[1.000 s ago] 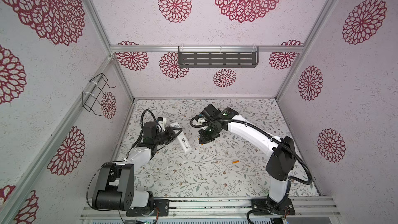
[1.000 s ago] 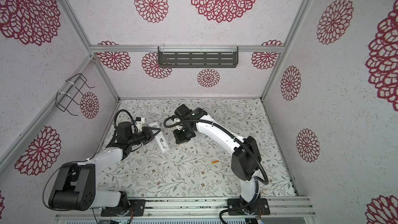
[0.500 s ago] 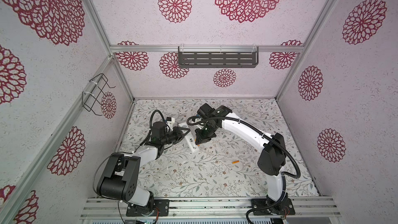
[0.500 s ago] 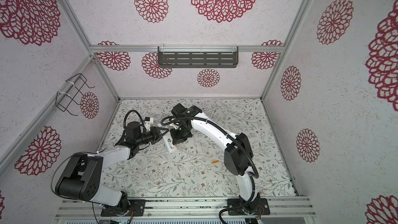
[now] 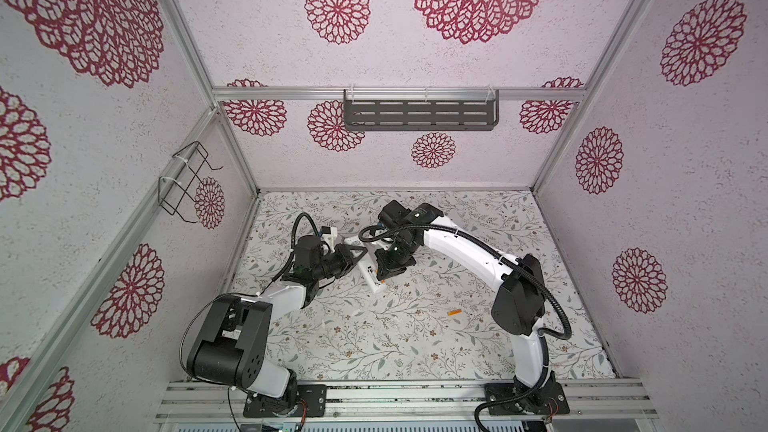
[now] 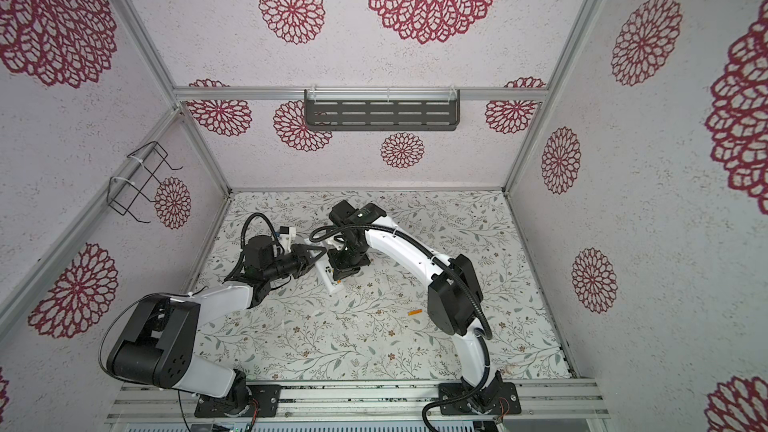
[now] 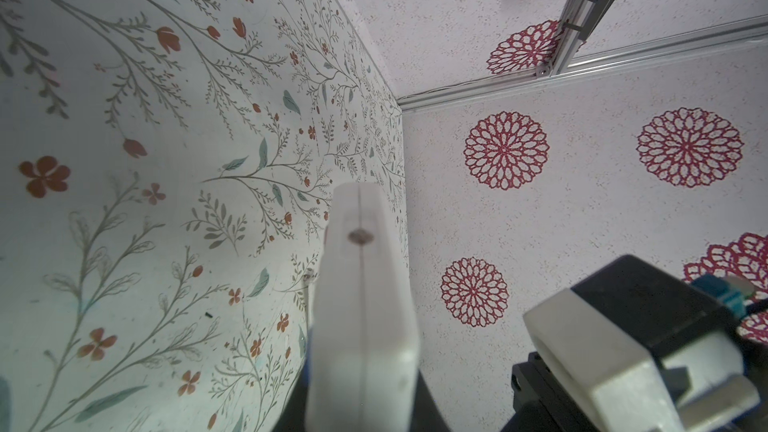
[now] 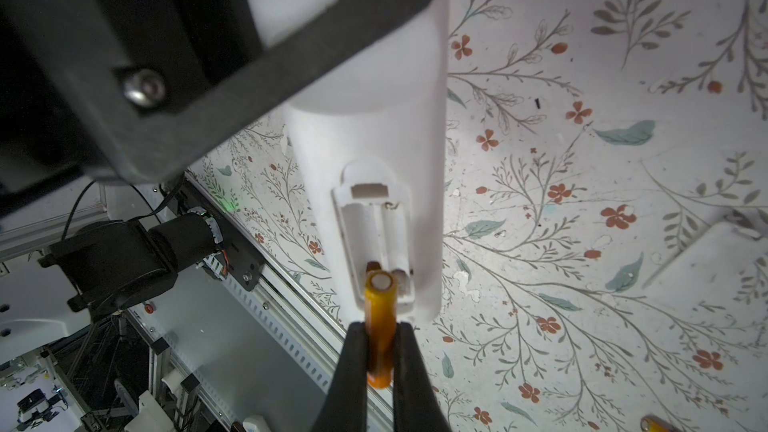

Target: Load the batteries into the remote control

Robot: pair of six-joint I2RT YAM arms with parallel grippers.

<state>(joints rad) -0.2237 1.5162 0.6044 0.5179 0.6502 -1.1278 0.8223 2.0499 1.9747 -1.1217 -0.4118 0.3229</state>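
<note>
Over on the left, the left gripper (image 5: 356, 255) is clenched on the white remote control (image 5: 371, 277). It holds the remote slanted over the left-back part of the floral desk (image 5: 374, 347). I cannot tell whether the remote's low end touches the desk. In the right wrist view the remote's back faces the camera, with its battery compartment (image 8: 374, 238) open and 2 slots showing. Just right of the remote, the right gripper (image 8: 380, 328) grasps 1 orange battery (image 8: 379, 305) between its black fingers (image 8: 353, 359), the battery's silver end at the compartment's end. The 2nd battery (image 5: 454, 312) lies alone on the desk, well apart, right of the middle and toward the front edge.
</note>
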